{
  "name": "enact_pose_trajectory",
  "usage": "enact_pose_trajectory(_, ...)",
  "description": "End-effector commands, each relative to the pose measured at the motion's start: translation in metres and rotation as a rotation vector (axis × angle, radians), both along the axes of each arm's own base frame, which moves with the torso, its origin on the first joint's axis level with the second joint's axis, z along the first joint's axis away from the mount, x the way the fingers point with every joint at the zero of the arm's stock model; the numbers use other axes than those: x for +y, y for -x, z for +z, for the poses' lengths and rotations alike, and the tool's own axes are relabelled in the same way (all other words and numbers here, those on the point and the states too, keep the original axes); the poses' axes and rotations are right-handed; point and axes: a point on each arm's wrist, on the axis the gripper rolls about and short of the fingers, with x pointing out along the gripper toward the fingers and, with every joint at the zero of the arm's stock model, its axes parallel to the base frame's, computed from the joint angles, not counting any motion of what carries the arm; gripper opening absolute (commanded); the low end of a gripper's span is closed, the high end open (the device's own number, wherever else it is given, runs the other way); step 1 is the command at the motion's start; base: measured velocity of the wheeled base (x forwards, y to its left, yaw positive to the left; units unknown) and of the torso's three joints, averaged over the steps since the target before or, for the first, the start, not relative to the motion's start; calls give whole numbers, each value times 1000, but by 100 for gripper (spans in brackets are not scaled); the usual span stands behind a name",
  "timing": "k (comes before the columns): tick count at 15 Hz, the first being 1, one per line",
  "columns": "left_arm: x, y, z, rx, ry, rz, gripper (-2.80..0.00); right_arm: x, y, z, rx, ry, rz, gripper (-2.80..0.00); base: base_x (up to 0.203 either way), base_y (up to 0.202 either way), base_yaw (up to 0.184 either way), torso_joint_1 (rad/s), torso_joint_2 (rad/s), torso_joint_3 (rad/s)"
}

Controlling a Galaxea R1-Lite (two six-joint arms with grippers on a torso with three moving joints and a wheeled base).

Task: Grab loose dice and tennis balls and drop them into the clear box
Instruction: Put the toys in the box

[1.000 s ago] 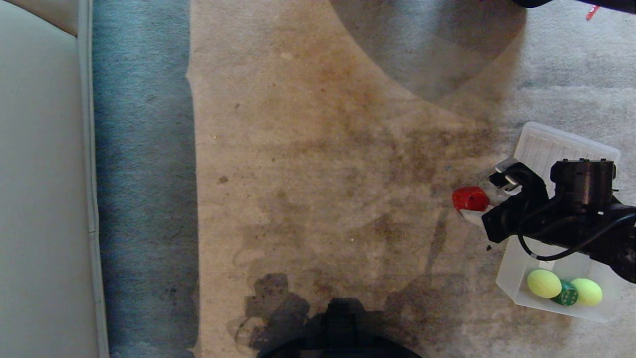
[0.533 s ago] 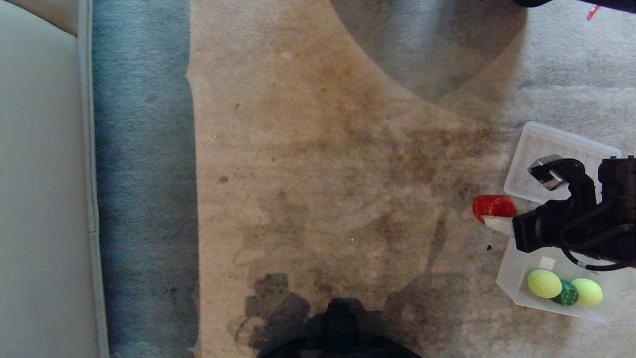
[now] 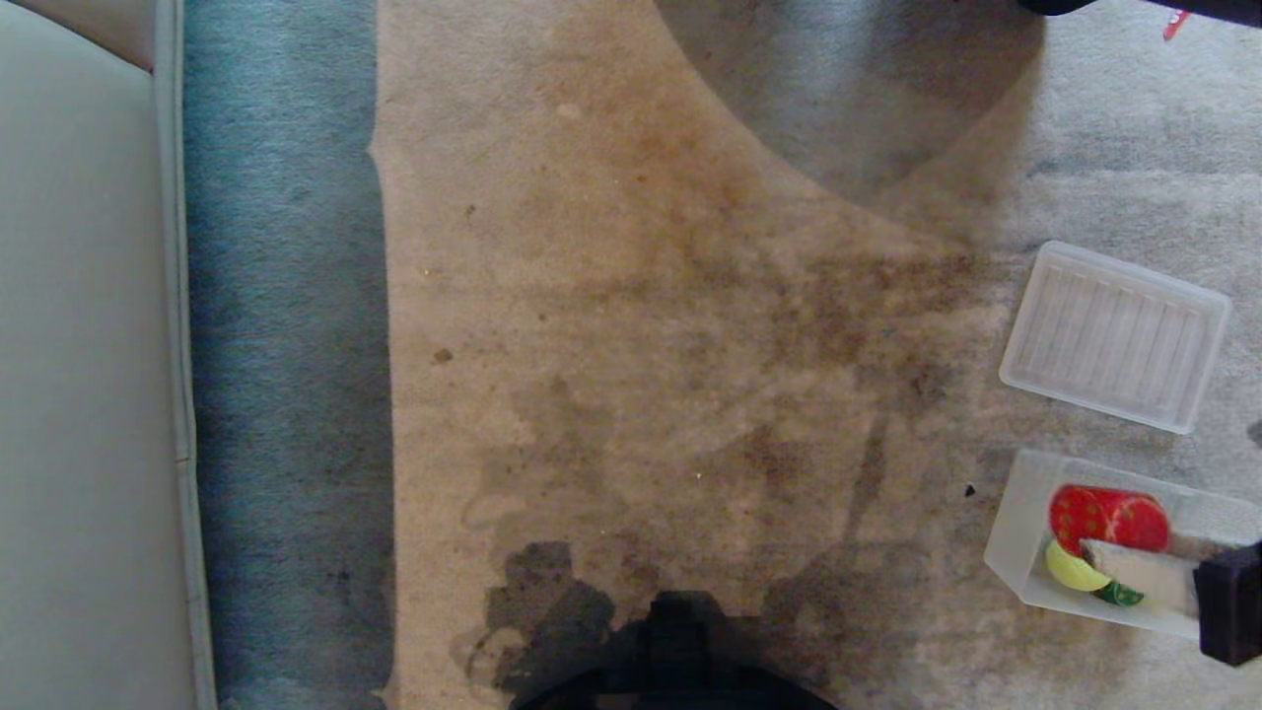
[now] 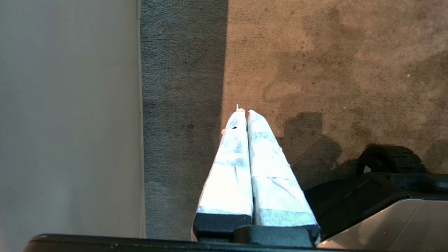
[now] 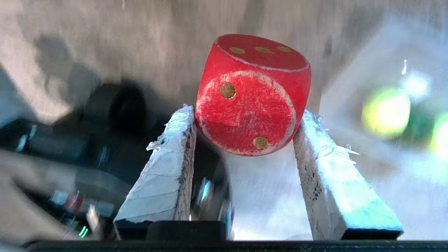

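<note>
A: What's on the floor?

B: Stained beige carpet (image 3: 611,296) w/ a grey-blue strip along the robot's left. At far right sits the clear box (image 3: 1016,537), a frosted tub. Just beyond it lies a flat ribbed lid (image 3: 1114,335), apart from the box.

A: And the right gripper?

B: The right gripper (image 5: 245,122) is clamped on a red die (image 5: 253,94), white-taped fingers (image 5: 168,168) pressing it from both sides. Gold dots show on its faces. In the head view the die (image 3: 1106,518) is over the box's opening, w/ the arm coming in from the frame's right edge. It's not touching anything inside.

A: Anything already in the box?

B: Two tennis balls (image 3: 1070,570) and a green die (image 3: 1119,595), all at least partly hidden under the finger. The wrist view shows blurred yellow-green shapes approx. where they'd be.

A: Left side?

B: The left gripper (image 4: 244,112) hangs over the carpet by the blue strip, fingers pressed together, holding nothing. The robot's dark base (image 4: 385,175) sits beside it.
</note>
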Motion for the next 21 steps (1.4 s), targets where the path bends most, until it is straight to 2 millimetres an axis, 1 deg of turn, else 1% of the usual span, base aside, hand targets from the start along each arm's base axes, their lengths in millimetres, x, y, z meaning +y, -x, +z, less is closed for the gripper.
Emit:
enact_pose_trajectory(1,0,0,0,0,0,1,-280,-3,43,-2,-104,-12,-16,-280,0,0,0,0,0,0)
enact_pose_trajectory(2,0,0,0,0,0,0,-280,-4,56,-11,-94,-14,-29,-280,0,0,0,0,0,0)
enact_pose_trajectory(4,0,0,0,0,0,1,-280,-6,86,-30,-130,-19,-45,-280,0,0,0,0,0,0)
enact_pose_trajectory(5,0,0,0,0,0,1,-280,-7,95,-42,-120,-19,-54,-280,0,0,0,0,0,0)
enact_pose_trajectory(6,0,0,0,0,0,1,-280,-7,100,-52,-83,-17,-64,-280,0,0,0,0,0,0)
enact_pose_trajectory(8,0,0,0,0,0,0,-280,-7,102,-57,-68,-12,-71,-280,0,0,0,0,0,0)
enact_pose_trajectory(9,0,0,0,0,0,0,-280,-7,108,-63,-75,-4,-80,-280,0,0,0,0,0,0)
enact_pose_trajectory(11,0,0,0,0,0,0,-280,-8,121,-79,-176,25,-108,-280,0,0,0,0,0,0)
enact_pose_trajectory(12,0,0,0,0,0,1,-280,-8,122,-87,-241,41,-133,-280,0,0,0,0,0,0)
enact_pose_trajectory(13,0,0,0,0,0,0,-280,-9,121,-89,-297,50,-160,-280,0,0,0,0,0,0)
enact_pose_trajectory(17,0,0,0,0,0,0,-280,-9,120,-91,-308,61,-180,-280,0,0,0,0,0,0)
enact_pose_trajectory(18,0,0,0,0,0,0,-280,-10,119,-98,-300,75,-203,-280,0,0,0,0,0,0)
enact_pose_trajectory(21,0,0,0,0,0,0,-280,-10,119,-98,-306,78,-210,-280,0,0,0,0,0,0)
